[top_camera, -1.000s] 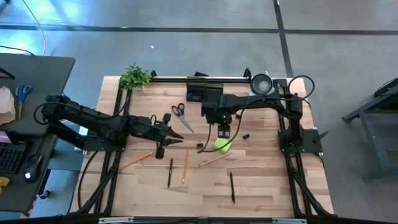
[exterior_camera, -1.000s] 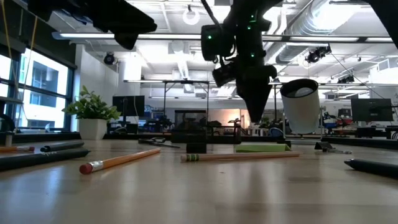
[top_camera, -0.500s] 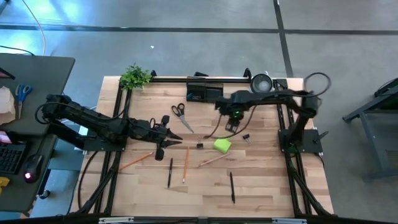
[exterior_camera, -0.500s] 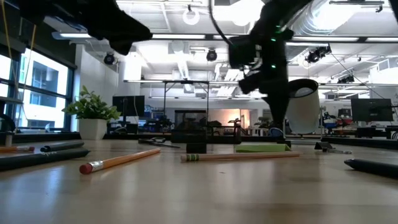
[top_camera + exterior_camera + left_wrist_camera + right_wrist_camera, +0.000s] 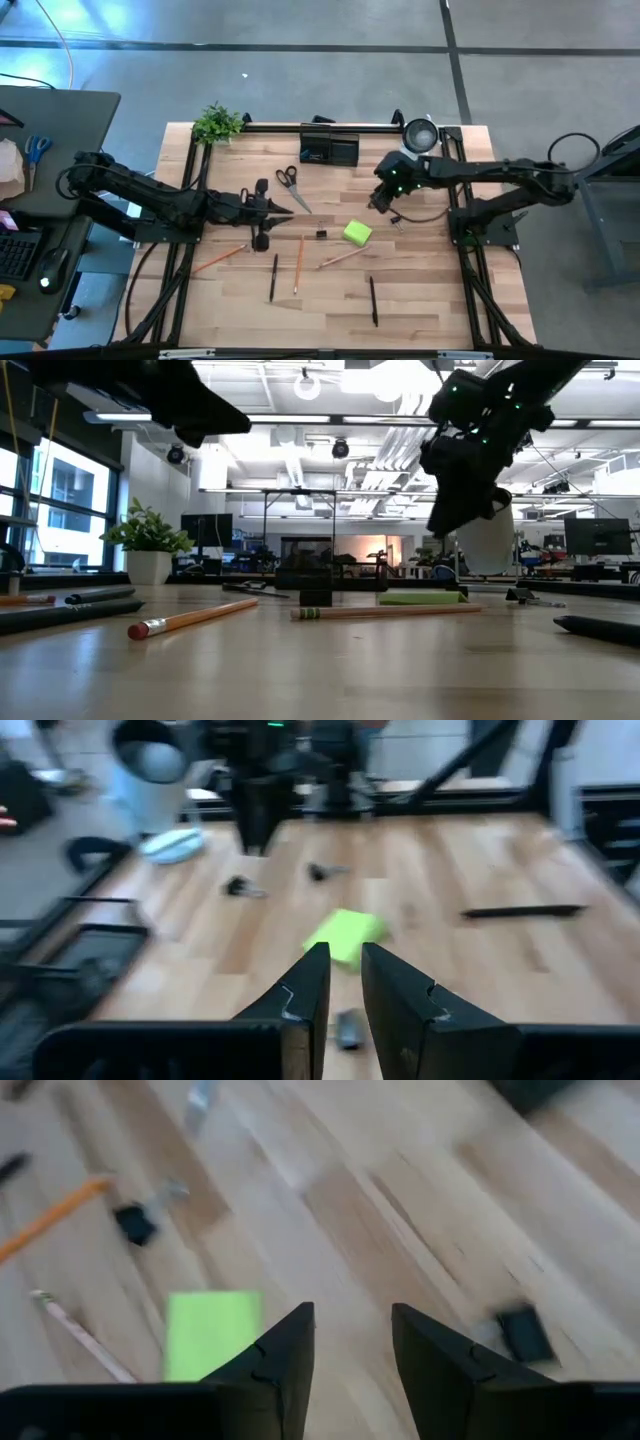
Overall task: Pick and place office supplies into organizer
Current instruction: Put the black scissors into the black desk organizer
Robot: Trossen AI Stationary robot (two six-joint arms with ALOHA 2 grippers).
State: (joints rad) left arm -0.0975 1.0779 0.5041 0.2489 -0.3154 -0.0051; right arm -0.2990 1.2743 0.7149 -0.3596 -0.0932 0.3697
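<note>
The black organizer [image 5: 330, 150] stands at the far edge. On the wood lie the black-handled scissors [image 5: 290, 185], the lime-green sticky-note pad [image 5: 357, 233], two binder clips [image 5: 321, 235] [image 5: 397, 221], orange and wooden pencils [image 5: 299, 263] [image 5: 342, 257] and black pens [image 5: 273, 277] [image 5: 373, 300]. My right gripper [image 5: 380, 203] [image 5: 352, 1312] hangs open above bare wood between the pad [image 5: 210, 1332] and a clip [image 5: 520, 1333], slanting down. My left gripper [image 5: 288, 210] [image 5: 345, 952] hovers left of centre, pointing toward the pad [image 5: 345, 933], its fingers a narrow gap apart with nothing between them.
A silver-and-white cup [image 5: 420, 133] stands at the far right corner and a small potted plant [image 5: 217, 122] at the far left. An orange pencil [image 5: 220, 258] lies near the left arm. Black frame rails run along the far, left and right edges.
My right gripper has drawn back from above the sticky-note pad toward the table's right edge, tipping from pointing straight down to a slant. The pad stays flat on the wood. My left gripper has swung slightly toward the far edge.
</note>
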